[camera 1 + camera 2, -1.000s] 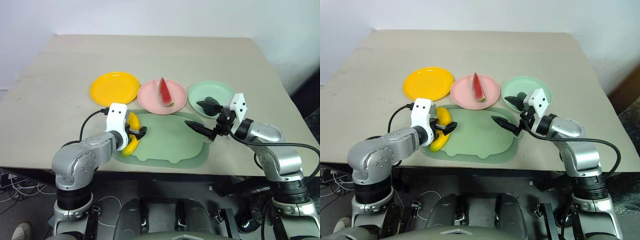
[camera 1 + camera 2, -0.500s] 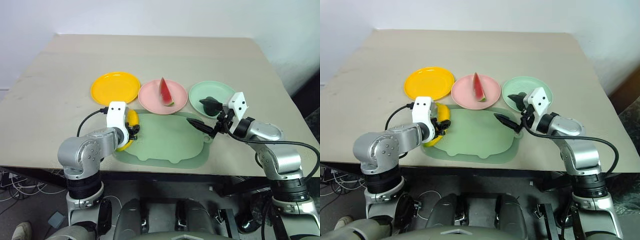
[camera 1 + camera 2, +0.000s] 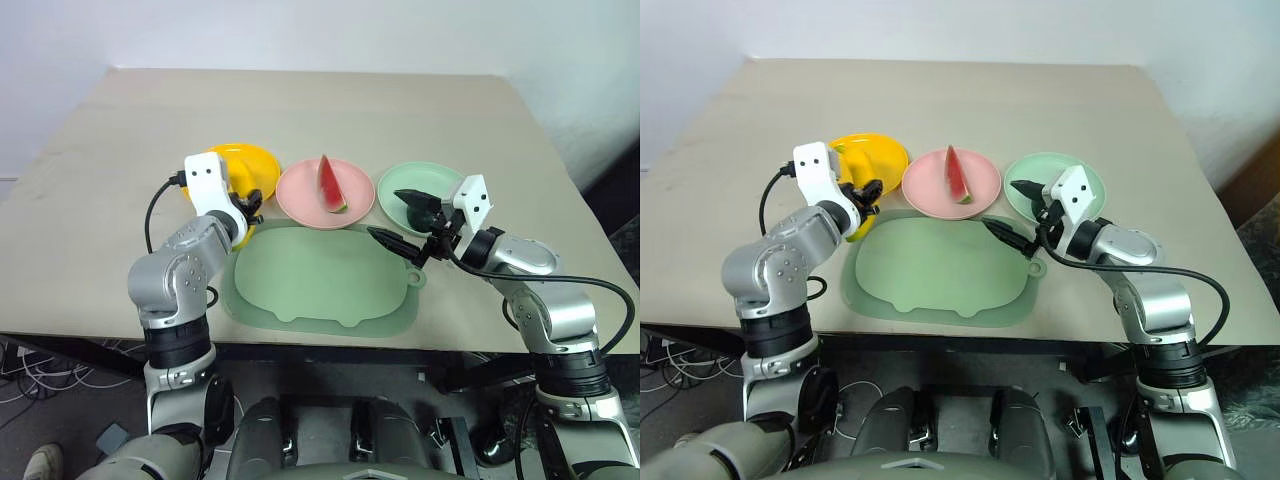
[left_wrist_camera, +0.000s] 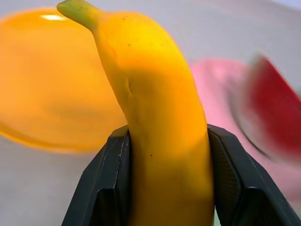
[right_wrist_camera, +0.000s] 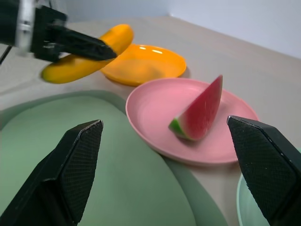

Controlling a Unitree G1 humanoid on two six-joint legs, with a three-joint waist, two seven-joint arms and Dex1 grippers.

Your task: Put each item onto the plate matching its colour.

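You have a beige table (image 3: 330, 110) with its near edge toward you, and past that edge cables lie on the floor (image 3: 40, 375) at about 8 o'clock; a pale wall (image 3: 300, 30) closes the room at 12 o'clock. Nearest on the table lies the pale green mat (image 3: 320, 285), bare on top. Just beyond its far edge, the three plates stand in a row: orange-yellow plate (image 3: 258, 166) at 11 o'clock, pink plate (image 3: 300, 195) at 12, mint green plate (image 3: 440, 178) at 1. The watermelon wedge (image 3: 331, 184) stands on the pink plate, and the dark green avocado (image 3: 418, 203) lies on the mint one. Your left gripper (image 4: 162, 188) is clamped on the banana (image 4: 155, 103), lifted clear of the mat, the fruit's tip out over the orange-yellow plate's near rim. Your right gripper (image 3: 400, 243) stands spread wide, empty, over the mat's far corner at 2 o'clock, touching nothing.
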